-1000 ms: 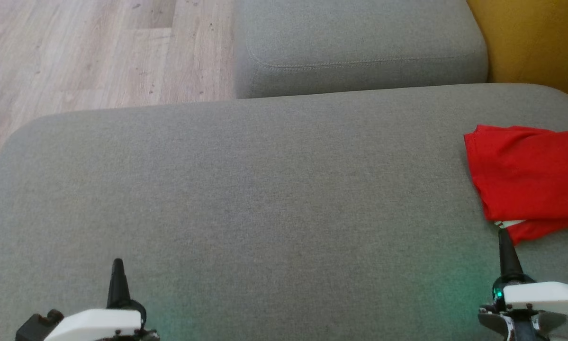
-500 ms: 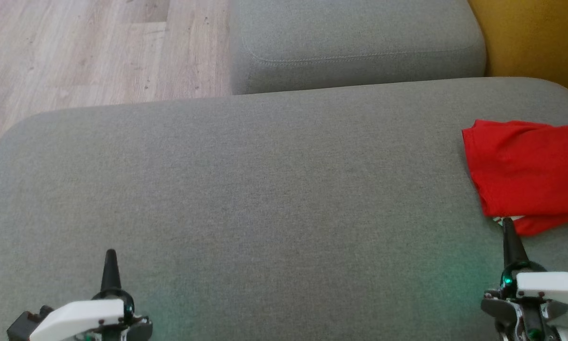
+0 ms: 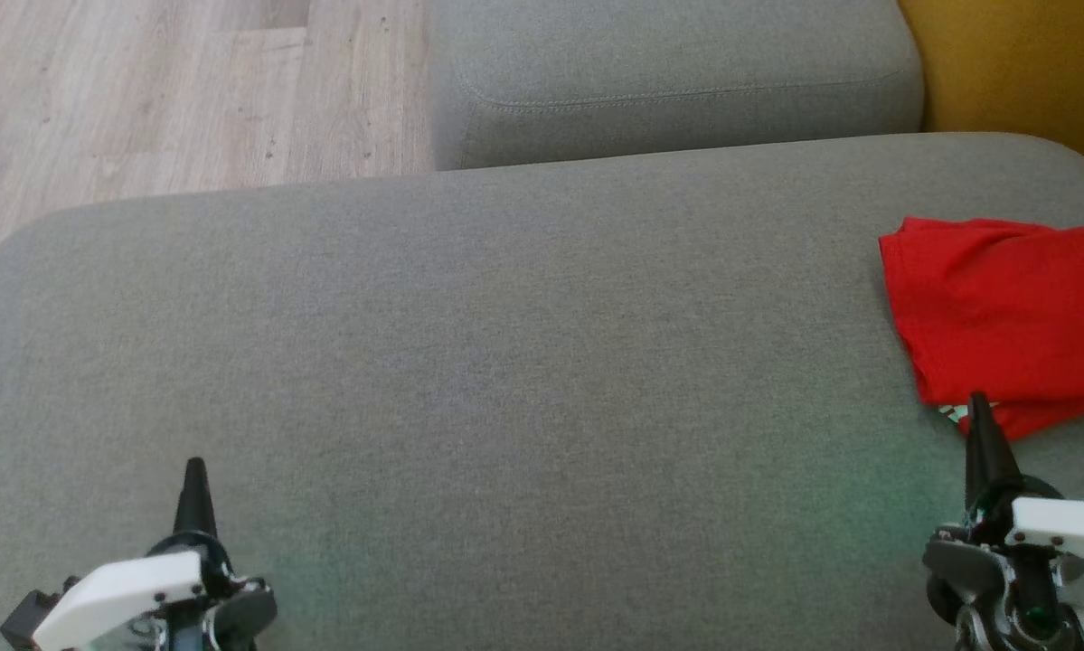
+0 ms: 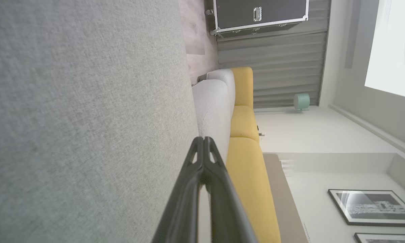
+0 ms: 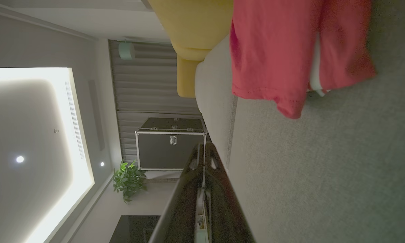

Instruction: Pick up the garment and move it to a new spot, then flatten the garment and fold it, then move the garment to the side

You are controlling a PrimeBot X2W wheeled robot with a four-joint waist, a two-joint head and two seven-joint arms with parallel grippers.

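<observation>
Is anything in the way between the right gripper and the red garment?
Nothing visible does. The shut right gripper points at the near edge of the red garment, and the right wrist view shows bare grey cushion between them.

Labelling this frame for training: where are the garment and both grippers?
garment (image 3: 1003,307), head view, middle of the red cloth.
right gripper (image 3: 979,409), head view, tip of the shut fingers.
left gripper (image 3: 194,470), head view, tip of the shut fingers.

Red garment (image 3: 1003,316) was soft matt cloth, grey cushion (image 3: 505,362) coarse woven fabric, floor (image 3: 144,90) pale matt wood-look plank, gripper fingers (image 4: 202,175) dark smooth plastic
</observation>
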